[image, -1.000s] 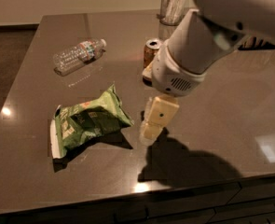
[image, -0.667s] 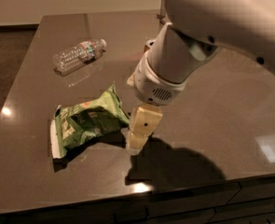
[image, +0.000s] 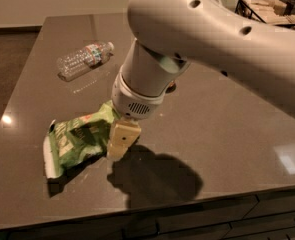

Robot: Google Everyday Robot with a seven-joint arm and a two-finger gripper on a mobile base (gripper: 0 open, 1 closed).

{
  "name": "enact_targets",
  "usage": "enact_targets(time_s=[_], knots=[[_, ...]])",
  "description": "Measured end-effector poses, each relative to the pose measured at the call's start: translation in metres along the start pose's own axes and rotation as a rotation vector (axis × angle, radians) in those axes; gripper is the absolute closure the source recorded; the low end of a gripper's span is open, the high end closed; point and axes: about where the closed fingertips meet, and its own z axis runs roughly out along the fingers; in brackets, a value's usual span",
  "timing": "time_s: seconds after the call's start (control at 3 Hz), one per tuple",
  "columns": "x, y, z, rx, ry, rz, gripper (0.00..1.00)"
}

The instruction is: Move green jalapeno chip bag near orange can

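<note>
Grey-brown polished table [image: 237, 134] fills the view, its near edge sitting over dark drawer fronts [image: 212, 219]. Just past that edge, a heavy shadow [image: 157, 176] lies on the surface at 5 o'clock from the gripper.

The green jalapeno chip bag [image: 77, 139] lies crumpled on the near left part of the table, with one white crimped end pointing toward 7 o'clock. The gripper [image: 123, 140], cream-coloured, points down at the table and touches the bag's right edge, so the bag sits at 9 o'clock from it. Whether the gripper is spread or closed on the foil cannot be told from this angle.

Above the gripper, the white wrist and thick arm [image: 212, 39] rise toward 1 o'clock and cover the middle of the table. The orange can cannot be made out behind them.

Farther back, at 11 o'clock from the gripper and well apart from the bag, a clear plastic water bottle [image: 84, 59] lies on its side. At 2 o'clock, in the far corner, stands a dark wire basket [image: 267, 9].
</note>
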Motion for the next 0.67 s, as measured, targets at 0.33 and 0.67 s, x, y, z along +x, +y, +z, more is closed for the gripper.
enact_targets(time_s=[0.33,0.67], knots=[[-0.002,-0.018,-0.007,0.040,-0.002,0.056,0.48],[0.016,-0.043,-0.043,0.119,-0.010,0.140,0.79]])
